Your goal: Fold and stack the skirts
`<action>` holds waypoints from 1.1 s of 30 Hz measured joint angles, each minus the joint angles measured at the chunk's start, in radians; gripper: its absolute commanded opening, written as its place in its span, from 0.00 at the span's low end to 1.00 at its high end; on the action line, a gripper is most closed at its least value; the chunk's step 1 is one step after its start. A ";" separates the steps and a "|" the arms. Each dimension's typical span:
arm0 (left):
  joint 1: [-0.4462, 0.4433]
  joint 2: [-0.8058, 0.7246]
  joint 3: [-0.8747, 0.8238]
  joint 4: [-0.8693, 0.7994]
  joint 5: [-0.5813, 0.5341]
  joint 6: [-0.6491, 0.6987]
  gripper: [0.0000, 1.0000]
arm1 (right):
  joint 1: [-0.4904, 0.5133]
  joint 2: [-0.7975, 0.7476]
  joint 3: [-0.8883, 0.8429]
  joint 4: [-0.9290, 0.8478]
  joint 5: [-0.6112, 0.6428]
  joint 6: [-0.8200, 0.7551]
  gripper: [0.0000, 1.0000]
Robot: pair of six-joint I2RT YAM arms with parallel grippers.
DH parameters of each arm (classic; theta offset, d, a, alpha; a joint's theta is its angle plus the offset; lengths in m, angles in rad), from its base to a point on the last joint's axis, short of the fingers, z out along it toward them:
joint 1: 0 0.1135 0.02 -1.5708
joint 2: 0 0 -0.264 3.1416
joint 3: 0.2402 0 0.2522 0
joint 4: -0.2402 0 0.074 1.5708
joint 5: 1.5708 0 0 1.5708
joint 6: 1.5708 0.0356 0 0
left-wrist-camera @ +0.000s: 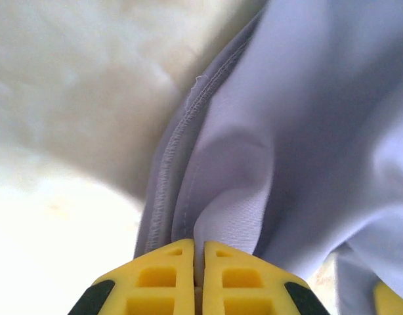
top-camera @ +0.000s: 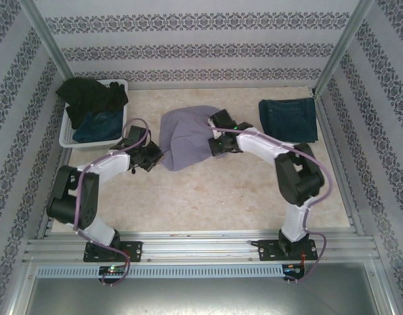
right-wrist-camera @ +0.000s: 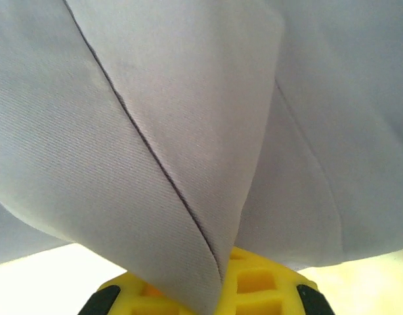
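- Skirt in hand: the lavender-grey skirt (top-camera: 186,136) lay bunched at the middle of the table (top-camera: 221,197), between the two arms.
- The left gripper (left-wrist-camera: 198,262) was clamped on a thin pinch of its cloth just beside the stitched hem (left-wrist-camera: 165,177), at the skirt's near-left edge.
- The right gripper (right-wrist-camera: 221,275) was closed on a fold at the skirt's far-right side, with cloth draped over its fingers.
- The step looked like lifting and spreading the skirt flat, ready for its first fold.
- To do it well, both arms should have risen together and drawn apart evenly, until the cloth hung taut and untwisted.
- It should then have been laid down with its edges square.
- The left pinch sat close to the edge, so a sharp tug might have pulled it free.
- Skirts counted four: this one; a folded denim skirt (top-camera: 288,119) at the far right of the table; and a black skirt (top-camera: 90,95) and a second denim skirt (top-camera: 96,126) heaped in the basket.
- One white lattice basket (top-camera: 67,136) stood at the far left.
- Two grippers were counted, both shut on the same garment.
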 measured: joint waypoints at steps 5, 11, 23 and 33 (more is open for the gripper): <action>0.006 -0.196 0.065 -0.198 -0.170 0.139 0.00 | -0.187 -0.115 0.016 -0.090 -0.241 -0.079 0.00; 0.005 -0.167 0.114 -0.275 -0.221 0.242 0.00 | -0.364 0.115 0.239 -0.183 -0.511 -0.133 0.18; 0.005 0.164 0.414 -0.359 -0.227 0.376 0.00 | -0.326 0.481 0.743 -0.246 -0.476 -0.071 0.00; 0.006 -0.229 0.304 -0.461 -0.286 0.406 0.00 | -0.315 -0.035 0.202 -0.227 -0.558 -0.125 0.00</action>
